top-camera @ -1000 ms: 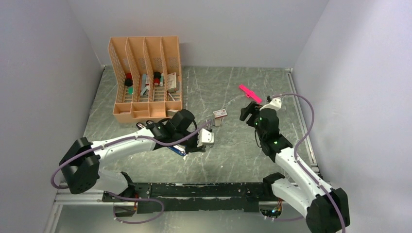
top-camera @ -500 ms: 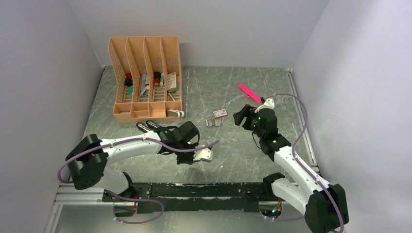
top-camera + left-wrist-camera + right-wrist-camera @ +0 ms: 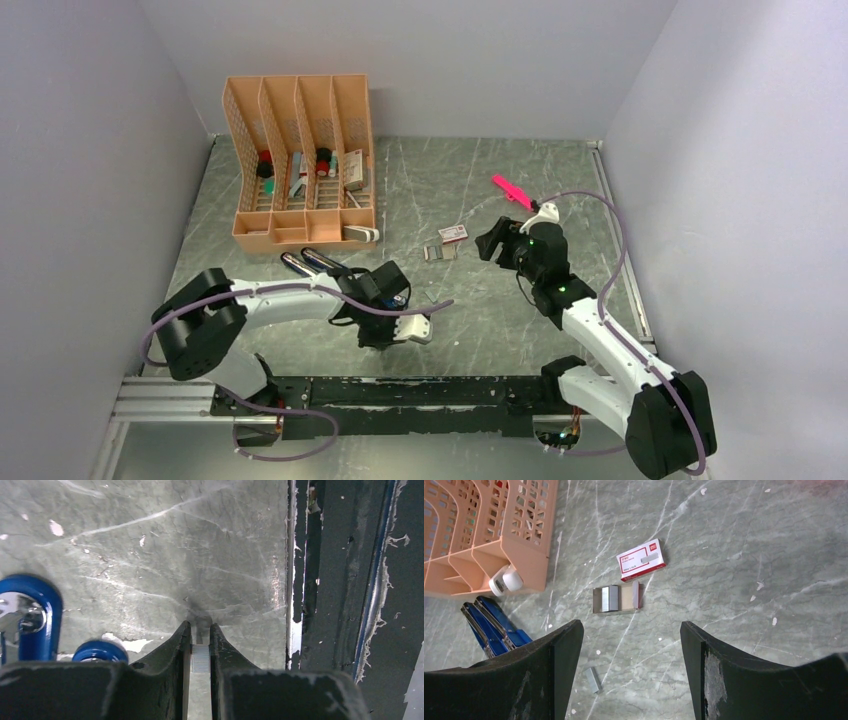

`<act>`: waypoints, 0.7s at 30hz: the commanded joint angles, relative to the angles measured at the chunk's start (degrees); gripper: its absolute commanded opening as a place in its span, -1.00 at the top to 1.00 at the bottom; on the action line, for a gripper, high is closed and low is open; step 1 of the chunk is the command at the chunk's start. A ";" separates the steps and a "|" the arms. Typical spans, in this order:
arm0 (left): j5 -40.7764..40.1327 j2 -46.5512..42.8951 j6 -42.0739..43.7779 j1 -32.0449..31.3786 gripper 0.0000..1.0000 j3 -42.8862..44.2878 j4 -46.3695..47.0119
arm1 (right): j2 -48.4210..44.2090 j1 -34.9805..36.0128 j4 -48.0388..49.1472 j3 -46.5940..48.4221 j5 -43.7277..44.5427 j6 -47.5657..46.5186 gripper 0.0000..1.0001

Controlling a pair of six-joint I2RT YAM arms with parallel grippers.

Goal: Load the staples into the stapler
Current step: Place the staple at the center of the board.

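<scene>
1. Left gripper (image 3: pixel 200 626) hangs low over the near edge of the tabletop (image 3: pixel 150 545), just inside the black rail (image 3: pixel 340 580). Its jaws are nearly together and pinch a short, pale, ribbed staple strip (image 3: pixel 200 658).
2. Blue stapler (image 3: pixel 491 622) lies on the tabletop just behind the left arm. It is hinged open, with both halves side by side. Nothing grips it.
3. Loose strip (image 3: pixel 593 679), grey, lies flat on bare tabletop between the stapler and the box tray, touching neither.
4. Cardboard tray (image 3: pixel 626 600) sits mid-table, open. More staples (image 3: pixel 610 598) sit in a silvery block at its left end.
5. Pink-and-white box lid (image 3: pixel 641 560) lies just beyond the tray, slightly apart from it and face up.
6. Right gripper (image 3: pixel 631 630) hovers above the tabletop to the right of the tray. Its jaws are spread wide and carry nothing.
7. Orange file organizer (image 3: pixel 484 525) stands at far left, with a small white roll (image 3: pixel 506 580) at its foot.
8. Bright pink stick (image 3: pixel 512 191) lies far right, beyond the right arm and well apart from the box.
</scene>
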 commanded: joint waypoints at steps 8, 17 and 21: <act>2.00 3.25 -0.37 -0.25 0.52 0.49 2.15 | 0.35 -0.34 -0.47 0.84 -0.89 -2.88 -0.51; 2.29 2.82 -0.83 -0.25 0.32 0.35 2.04 | -0.01 -0.33 -0.52 1.00 0.67 -2.19 -0.51; 2.35 0.89 -1.28 -0.25 0.25 0.55 2.54 | -0.57 -0.33 -0.71 0.93 1.08 -2.27 -0.51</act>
